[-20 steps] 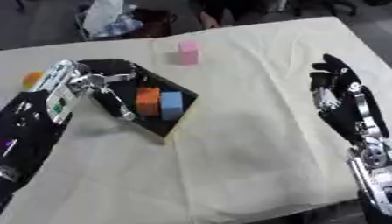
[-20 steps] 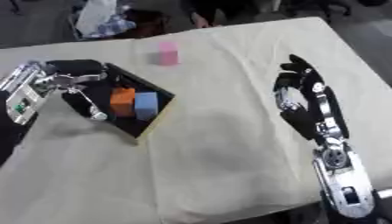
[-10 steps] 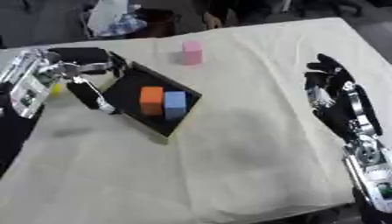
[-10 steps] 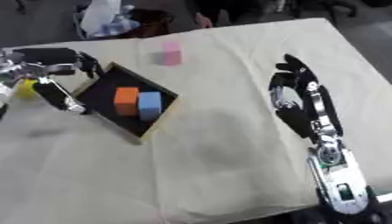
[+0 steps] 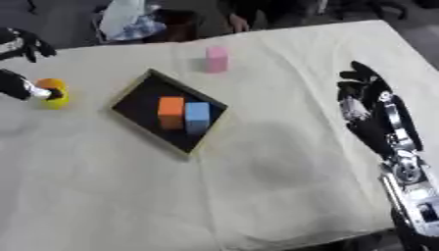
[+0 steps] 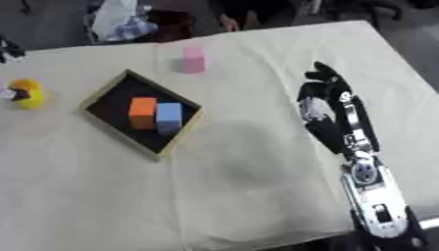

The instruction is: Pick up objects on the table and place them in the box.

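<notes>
Cream cloth-covered table (image 5: 257, 186) seen from above. The box (image 5: 168, 111), a shallow black tray with a pale wooden rim, lies left of centre, turned diamond-wise, its long axis running from 10 to 4 o'clock. Inside it, touching side by side, lie an orange block (image 5: 171, 112) and a blue block (image 5: 197, 116), each with its long side running 12 to 6 o'clock. A pink block (image 5: 216, 59) stands upright on the cloth at 1 o'clock from the box, well apart, with nothing between them. A yellow object (image 5: 54, 92), orange on top, sits at 9 o'clock from the box near the table's left edge. The left hand (image 5: 19, 86) shows only in part at that edge, a fingertip touching the yellow object; its fingers are spread. The right hand (image 5: 370, 107) rests at 3 o'clock, fingers relaxed and pointing to 12 o'clock, holding nothing. A white bag (image 5: 129, 19) lies beyond the far edge
</notes>
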